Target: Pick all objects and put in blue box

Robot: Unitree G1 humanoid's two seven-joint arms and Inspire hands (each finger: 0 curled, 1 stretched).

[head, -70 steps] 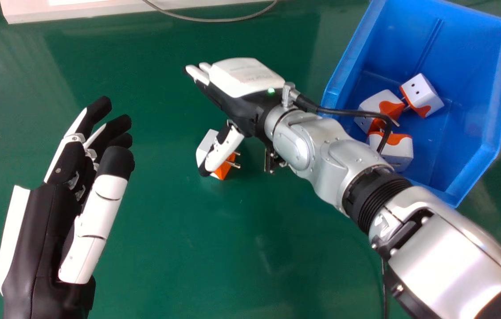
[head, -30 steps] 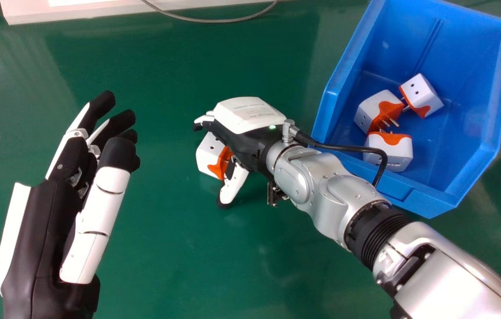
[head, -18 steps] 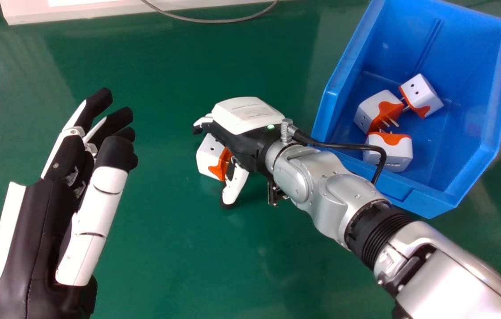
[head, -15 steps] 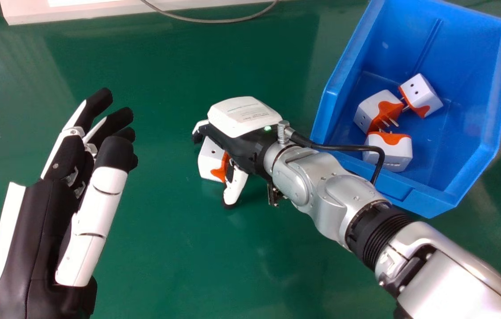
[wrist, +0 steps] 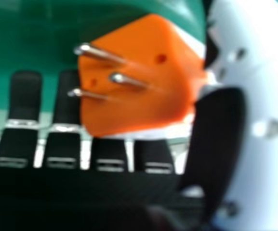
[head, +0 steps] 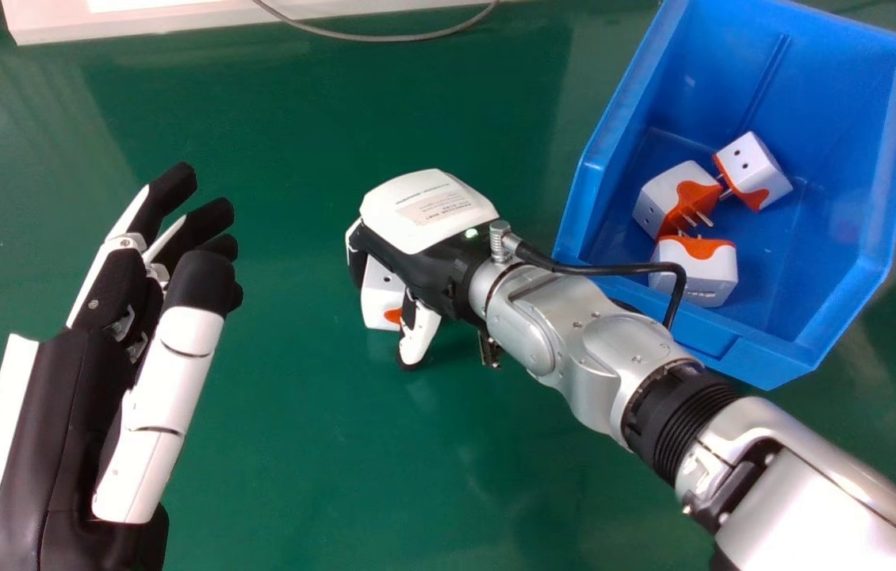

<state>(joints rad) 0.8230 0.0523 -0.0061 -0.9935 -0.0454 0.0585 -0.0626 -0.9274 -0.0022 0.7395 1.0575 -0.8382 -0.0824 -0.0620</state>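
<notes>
Farthest left of the box (head: pixel 836 103), my left hand (head: pixel 170 381) is idle above the surface (head: pixel 297 444), fingers loosely straight and a little apart, with nothing in them. Left of the box and beyond it, a grey cord (head: pixel 416 37) curves by a pale panel (head: pixel 139 17).

Between the left hand and the box I have the loose plug (head: pixel 381 297), under my right hand (head: pixel 428 210). The fingers are bent over its far side and the thumb is alongside; how firmly they are closed on it, or whether they fully are yet, I can't tell. In the right hand view its orange face (wrist: pixel 134 106) and bare metal prongs (wrist: pixel 100 53) are turned toward the palm. It looks to be down on the surface, though the hand covers much of it.

Right of that, my silver forearm (head: pixel 606 341) runs past the box's near side, and a black cable (head: pixel 614 268) loops across the near left rim. In the box lie three more: one plug to the left (head: pixel 672 198), one nearest me (head: pixel 702 277), one to the right and farther in (head: pixel 753 166).

I judge this to be the grasp on the last plug I can see outside the box. Next I'd firm the grip, lift straight up, then swing right, high enough to clear the rim, and let go inside. The prongs could spoil the hold if the plug twists.
</notes>
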